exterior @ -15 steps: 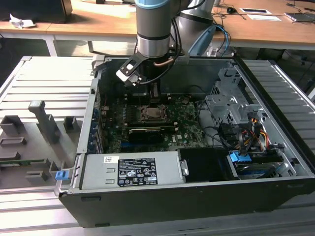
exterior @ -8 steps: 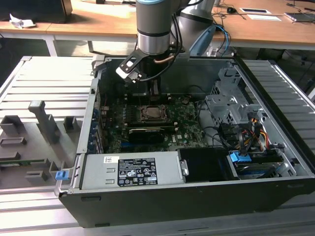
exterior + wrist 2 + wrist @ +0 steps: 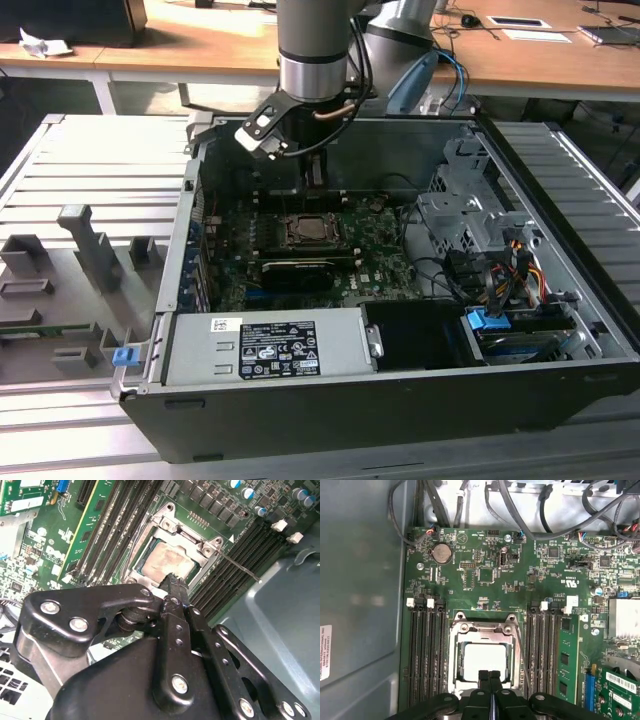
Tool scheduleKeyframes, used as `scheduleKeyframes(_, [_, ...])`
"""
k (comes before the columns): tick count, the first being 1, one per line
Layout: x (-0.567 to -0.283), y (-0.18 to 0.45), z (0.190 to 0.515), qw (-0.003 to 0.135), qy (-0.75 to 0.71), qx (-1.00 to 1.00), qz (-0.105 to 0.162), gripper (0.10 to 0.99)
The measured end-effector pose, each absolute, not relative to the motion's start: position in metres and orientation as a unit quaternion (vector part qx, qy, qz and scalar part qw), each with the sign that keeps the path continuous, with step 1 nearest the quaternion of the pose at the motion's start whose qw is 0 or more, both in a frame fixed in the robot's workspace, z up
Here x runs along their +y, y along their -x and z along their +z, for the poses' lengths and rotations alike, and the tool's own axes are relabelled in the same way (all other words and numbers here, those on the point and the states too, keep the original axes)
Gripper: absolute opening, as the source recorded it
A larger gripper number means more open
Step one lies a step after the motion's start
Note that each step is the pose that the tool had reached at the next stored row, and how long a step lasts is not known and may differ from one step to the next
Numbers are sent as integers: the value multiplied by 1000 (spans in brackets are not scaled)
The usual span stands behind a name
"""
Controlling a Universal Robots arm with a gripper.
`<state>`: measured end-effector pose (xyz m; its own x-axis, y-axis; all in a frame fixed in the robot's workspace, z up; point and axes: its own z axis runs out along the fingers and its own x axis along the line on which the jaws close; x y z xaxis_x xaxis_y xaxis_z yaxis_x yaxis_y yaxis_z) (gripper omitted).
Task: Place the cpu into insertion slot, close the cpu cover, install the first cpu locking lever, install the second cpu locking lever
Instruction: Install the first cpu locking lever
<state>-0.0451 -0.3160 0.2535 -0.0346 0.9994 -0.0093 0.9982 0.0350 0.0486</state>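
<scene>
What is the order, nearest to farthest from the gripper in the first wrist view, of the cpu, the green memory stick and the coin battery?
1. The cpu, in the socket, right at the tips of the gripper.
2. The green memory stick, standing in the slots beside the socket.
3. The coin battery, far across the board, near the cables.

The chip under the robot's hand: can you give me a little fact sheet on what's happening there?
cpu: lying flat, pale face up
cpu cover: down flat, framing the chip
locking lever: thin rod angling out over the memory slots
hand: shut, tips over the chip's edge
setting: green motherboard inside an open computer case
</scene>
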Motion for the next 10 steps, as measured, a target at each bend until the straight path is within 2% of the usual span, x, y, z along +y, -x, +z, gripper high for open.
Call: scheduleKeyframes(10, [-316,45,264,20,-693,721,14,106])
